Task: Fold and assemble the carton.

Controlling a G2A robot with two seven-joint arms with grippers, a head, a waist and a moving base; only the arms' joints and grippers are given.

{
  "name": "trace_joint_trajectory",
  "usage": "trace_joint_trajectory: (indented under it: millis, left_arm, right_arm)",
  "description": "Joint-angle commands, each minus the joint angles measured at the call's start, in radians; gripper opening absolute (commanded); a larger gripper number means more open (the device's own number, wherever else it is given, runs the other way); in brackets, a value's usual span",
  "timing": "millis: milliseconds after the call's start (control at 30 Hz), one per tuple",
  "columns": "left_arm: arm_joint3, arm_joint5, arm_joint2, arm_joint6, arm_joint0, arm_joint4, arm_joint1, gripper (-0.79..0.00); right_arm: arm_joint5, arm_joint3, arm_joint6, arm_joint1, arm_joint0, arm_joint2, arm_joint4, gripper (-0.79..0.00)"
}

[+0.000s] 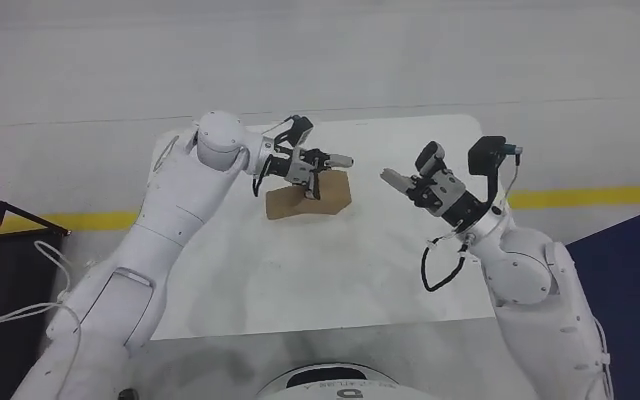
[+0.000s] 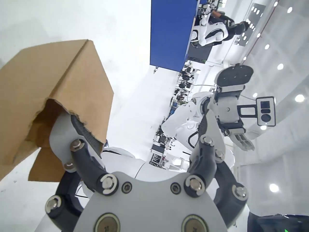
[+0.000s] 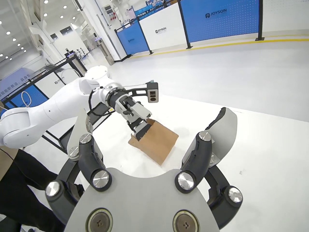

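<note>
Carton (image 1: 330, 200), just one: left fingers (image 2: 60, 134) wide, one tucked inside it; right fingers (image 3: 224, 131) wide, empty.

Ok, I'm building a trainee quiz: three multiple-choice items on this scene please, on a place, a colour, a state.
1. Where is one finger of the left gripper? A inside the carton's open end; B beside the carton, not touching; C high above the carton.
2. The carton's colour? A white; B brown; C blue.
3. The right gripper is: A shut on the carton; B open, empty; C shut.
Key: A, the finger sits under the torn edge; B, plain brown card; B, its fingers stand apart, clear of the carton.
</note>
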Motion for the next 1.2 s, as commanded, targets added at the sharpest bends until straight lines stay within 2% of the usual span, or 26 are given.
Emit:
trace_joint_trajectory:
  millis: [0, 167, 300, 467, 667, 767, 833, 1167]
  left_arm:
    - [-0.014, 0.020, 0.017, -0.002, -0.015, 0.014, -0.005, 0.000]
    - [0.010, 0.049, 0.084, -0.001, -0.038, 0.020, -0.031, 0.000]
    - [0.057, 0.055, 0.135, -0.001, -0.054, 0.008, -0.057, 0.000]
    - [0.117, 0.039, 0.167, 0.003, -0.078, -0.009, -0.081, 0.000]
    - [0.157, 0.008, 0.169, 0.003, -0.082, -0.038, -0.094, 0.000]
    - [0.167, -0.006, 0.165, -0.001, -0.080, -0.047, -0.096, 0.000]
    - [0.170, -0.014, 0.161, -0.002, -0.078, -0.051, -0.097, 0.000]
    - [0.167, -0.023, 0.144, -0.008, -0.065, -0.052, -0.093, 0.000]
  right_arm:
    - [-0.002, 0.000, -0.040, 0.000, -0.029, 0.028, 0.010, 0.000]
    - [-0.005, -0.003, -0.091, 0.003, -0.114, 0.082, -0.076, 0.000]
    - [-0.116, 0.030, -0.028, 0.010, -0.142, 0.040, -0.181, 0.000]
    - [-0.206, 0.109, -0.037, 0.011, -0.108, -0.027, -0.186, 0.000]
    - [-0.141, 0.230, -0.118, 0.004, -0.042, -0.082, -0.324, -0.009]
    - [-0.092, 0.298, -0.158, 0.000, 0.000, -0.105, -0.395, -0.055]
    - [-0.068, 0.337, -0.172, -0.004, 0.026, -0.133, -0.434, -0.058]
    - [-0.011, 0.397, -0.111, -0.012, 0.104, -0.224, -0.542, -0.080]
